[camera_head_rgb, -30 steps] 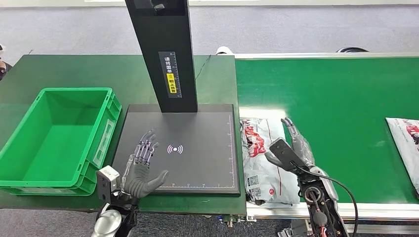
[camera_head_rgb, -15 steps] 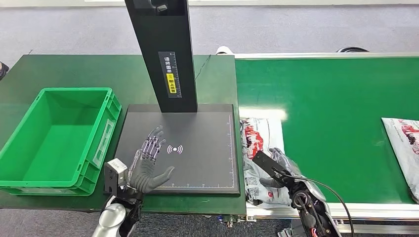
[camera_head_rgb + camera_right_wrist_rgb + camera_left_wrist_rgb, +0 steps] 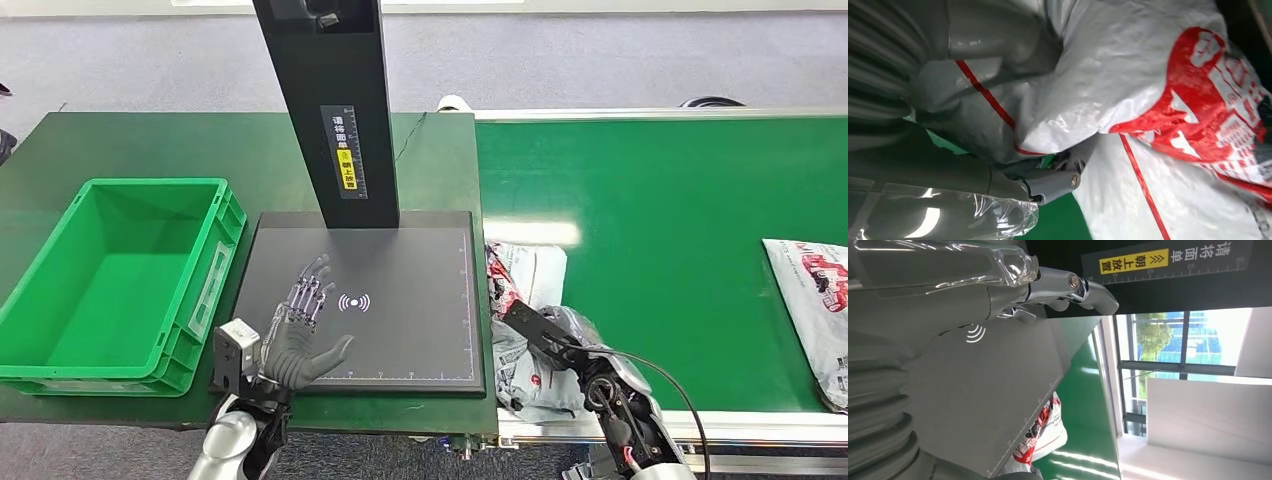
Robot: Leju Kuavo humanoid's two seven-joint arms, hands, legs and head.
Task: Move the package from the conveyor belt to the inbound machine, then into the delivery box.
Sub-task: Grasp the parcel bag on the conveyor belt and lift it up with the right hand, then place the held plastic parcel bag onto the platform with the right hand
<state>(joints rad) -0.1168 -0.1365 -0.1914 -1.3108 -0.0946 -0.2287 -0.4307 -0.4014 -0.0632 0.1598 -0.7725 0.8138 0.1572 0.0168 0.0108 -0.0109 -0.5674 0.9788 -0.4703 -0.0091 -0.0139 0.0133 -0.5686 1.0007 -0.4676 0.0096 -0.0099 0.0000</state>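
Note:
A white package with red print (image 3: 527,272) lies bunched up at the near left corner of the green conveyor belt (image 3: 680,190), right beside the inbound machine's black pad (image 3: 410,265). My right hand (image 3: 558,336) grips this package; in the right wrist view its fingers (image 3: 1053,183) dig into the crumpled package (image 3: 1148,75). My left hand (image 3: 300,325) hovers over the pad's near left part, fingers spread and holding nothing. The left wrist view shows its fingers (image 3: 1083,290) above the pad (image 3: 998,385), with the package (image 3: 1048,432) past the pad's edge.
The green delivery box (image 3: 150,186) stands left of the pad, nothing inside. The machine's black post (image 3: 330,100) rises from the pad's far edge. A second package (image 3: 815,300) lies at the belt's right edge.
My right hand has closed on the package and bunched it up, drawing back toward the belt's near edge. The second package has drifted left on the belt. My left hand edged slightly forward.

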